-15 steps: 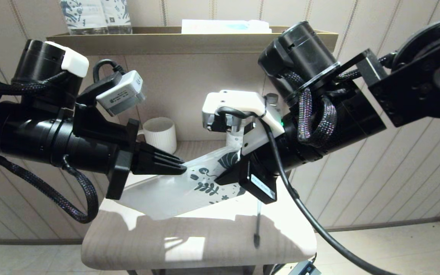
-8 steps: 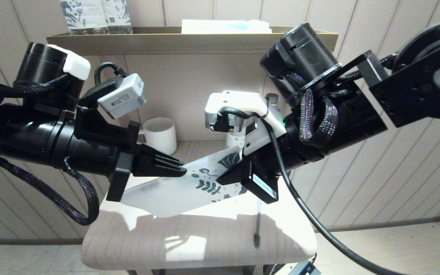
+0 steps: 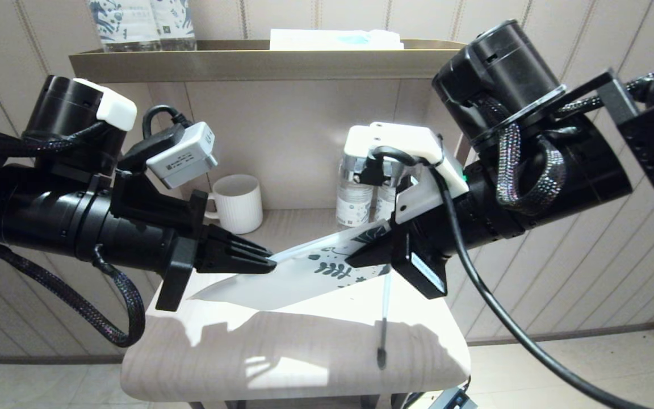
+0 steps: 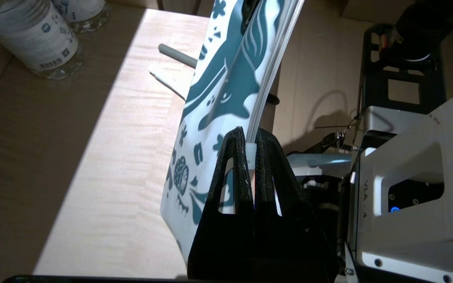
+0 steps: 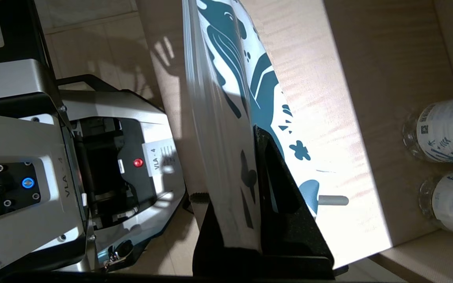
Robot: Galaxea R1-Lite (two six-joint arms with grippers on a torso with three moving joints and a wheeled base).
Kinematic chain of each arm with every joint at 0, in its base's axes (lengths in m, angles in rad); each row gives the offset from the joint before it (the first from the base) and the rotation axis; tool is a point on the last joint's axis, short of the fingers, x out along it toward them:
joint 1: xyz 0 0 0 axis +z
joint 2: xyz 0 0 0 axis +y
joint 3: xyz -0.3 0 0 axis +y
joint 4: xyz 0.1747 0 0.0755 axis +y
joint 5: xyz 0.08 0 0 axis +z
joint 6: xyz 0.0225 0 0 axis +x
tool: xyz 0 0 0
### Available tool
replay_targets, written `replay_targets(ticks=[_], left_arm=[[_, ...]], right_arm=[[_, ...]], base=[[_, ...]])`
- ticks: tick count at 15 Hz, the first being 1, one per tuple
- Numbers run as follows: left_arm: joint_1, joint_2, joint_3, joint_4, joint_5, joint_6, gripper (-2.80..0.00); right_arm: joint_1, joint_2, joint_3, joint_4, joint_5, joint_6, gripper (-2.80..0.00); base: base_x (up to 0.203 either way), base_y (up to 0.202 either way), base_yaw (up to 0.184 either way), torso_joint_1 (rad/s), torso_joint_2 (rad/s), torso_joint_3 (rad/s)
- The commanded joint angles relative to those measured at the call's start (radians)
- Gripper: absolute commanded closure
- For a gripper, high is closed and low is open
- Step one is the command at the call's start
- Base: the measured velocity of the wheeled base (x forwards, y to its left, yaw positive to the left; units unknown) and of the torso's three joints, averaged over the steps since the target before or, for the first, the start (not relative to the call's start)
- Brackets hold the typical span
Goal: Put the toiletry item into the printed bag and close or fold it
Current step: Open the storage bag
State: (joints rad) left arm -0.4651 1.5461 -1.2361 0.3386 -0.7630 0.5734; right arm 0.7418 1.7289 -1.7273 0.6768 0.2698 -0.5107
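Both grippers pinch the printed bag [image 3: 310,270] aloft, left gripper [image 3: 270,262] and right gripper [image 3: 361,258] at opposite ends; toothbrush [image 3: 384,318] lies on table — keep zip edge taut, level.

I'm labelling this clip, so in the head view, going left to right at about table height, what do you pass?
Left gripper, shut on the printed bag's edge → printed bag, held up off the table → toothbrush, lying on the table → right gripper, shut on the bag's printed end.
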Motion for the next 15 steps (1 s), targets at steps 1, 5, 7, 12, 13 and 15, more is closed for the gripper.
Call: replay_targets(ticks=[1,5,7,12,13,15], left_arm=[[0.012,-0.004,0.012,0.002,-0.005,0.003,0.00],[0.044,-0.016,0.059,-0.004,-0.009,0.002,0.00],[0.063,-0.028,0.091,-0.019,-0.010,0.002,0.00],[0.077,-0.035,0.161,-0.066,-0.018,0.002,0.00],[0.077,-0.038,0.164,-0.069,-0.020,0.002,0.00],[0.077,-0.029,0.156,-0.070,-0.033,0.000,0.00]], right_arm=[[-0.025,-0.052,0.027,0.003,0.004,-0.003,0.00],[-0.057,-0.131,0.091,0.001,0.012,0.001,0.00],[-0.079,-0.178,0.131,0.001,0.027,0.003,0.00],[-0.085,-0.243,0.208,-0.017,0.033,0.006,0.00],[-0.084,-0.247,0.221,-0.027,0.034,0.006,0.00],[-0.078,-0.238,0.248,-0.068,0.034,0.011,0.00]], base=[[0.000,0.000,0.000,0.000,0.00,0.000],[0.000,0.000,0.000,0.000,0.00,0.000],[0.000,0.000,0.000,0.000,0.00,0.000],[0.000,0.000,0.000,0.000,0.00,0.000],[0.000,0.000,0.000,0.000,0.00,0.000],[0.000,0.000,0.000,0.000,0.00,0.000]])
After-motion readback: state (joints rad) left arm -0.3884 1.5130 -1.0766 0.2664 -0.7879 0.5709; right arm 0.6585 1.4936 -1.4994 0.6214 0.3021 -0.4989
